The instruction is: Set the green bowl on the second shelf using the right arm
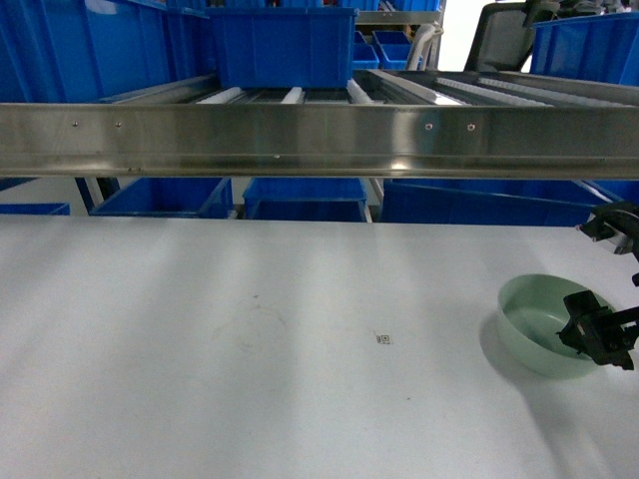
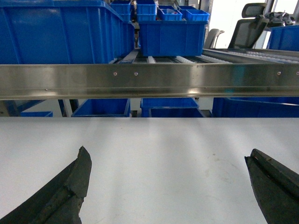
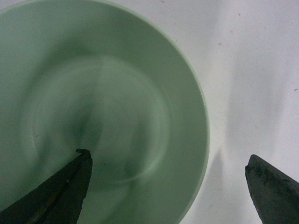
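Grasp step: at four o'clock on the table (image 1: 250, 329), the right gripper (image 3: 168, 186) straddles the bowl (image 3: 107, 107) rim, jaws wide, apparently needing to close next.

Green bowl (image 3: 107, 107) cropped at left and bottom of right wrist view, its near rim (image 1: 559, 367) behind the right end effector (image 1: 597, 334).

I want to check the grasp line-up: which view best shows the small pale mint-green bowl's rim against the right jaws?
The right wrist view: the pale mint-green bowl fills it, one open jaw over its inside, the other outside the rim. The head view shows it small, partly covered by the right gripper. The left wrist view misses it.
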Controlling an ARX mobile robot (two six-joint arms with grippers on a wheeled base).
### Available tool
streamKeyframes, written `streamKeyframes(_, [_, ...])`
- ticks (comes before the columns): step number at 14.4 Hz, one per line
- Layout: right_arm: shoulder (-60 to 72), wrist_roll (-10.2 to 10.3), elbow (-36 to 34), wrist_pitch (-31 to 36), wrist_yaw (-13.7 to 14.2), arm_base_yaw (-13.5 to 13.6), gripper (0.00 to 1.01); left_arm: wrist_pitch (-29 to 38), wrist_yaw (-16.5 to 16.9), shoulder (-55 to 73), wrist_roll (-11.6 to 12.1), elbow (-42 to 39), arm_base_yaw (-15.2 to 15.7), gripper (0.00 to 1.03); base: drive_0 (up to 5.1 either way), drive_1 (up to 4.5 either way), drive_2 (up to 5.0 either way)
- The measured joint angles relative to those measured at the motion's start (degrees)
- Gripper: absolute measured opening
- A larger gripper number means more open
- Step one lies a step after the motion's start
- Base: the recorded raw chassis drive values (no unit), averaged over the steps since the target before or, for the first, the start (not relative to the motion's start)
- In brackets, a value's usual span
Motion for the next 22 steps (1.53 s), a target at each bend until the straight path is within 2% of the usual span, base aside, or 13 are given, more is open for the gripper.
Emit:
streamKeyframes(1, [0.17,0.35,0.02,0.09,0.0,-0.02,0.97,0.0,0.0,0.0,0.0,0.0,0.0,0.98,0.0,0.0,0.0])
streamKeyframes(9, [1.9,1.38,0.07,1.16,0.57,0.81,0.09,0.0,0.0,0.0,0.0,0.0,0.0,0.98,0.0,0.0,0.0])
streamKeyframes(10, [1.84,1.84,0.07,1.4,0.2,1.07,0.01,0.0,0.0,0.0,0.0,0.0,0.0,0.98,0.0,0.0,0.0])
streamKeyframes(16, [0.79,2.27,-2.75,6.12,0.46,1.05,0.02,0.0,0.0,0.0,0.0,0.0,0.0,0.98,0.0,0.0,0.0])
streamKeyframes(18, [-1.31,2.82,-5.53,11.17,0.39,1.05,0.02,0.0,0.0,0.0,0.0,0.0,0.0,0.98,0.0,0.0,0.0])
streamKeyframes(22, [-13.6,4.87,-16.24,22.21,-0.52,1.53,0.02,0.0,0.0,0.0,0.0,0.0,0.0,0.98,0.0,0.0,0.0])
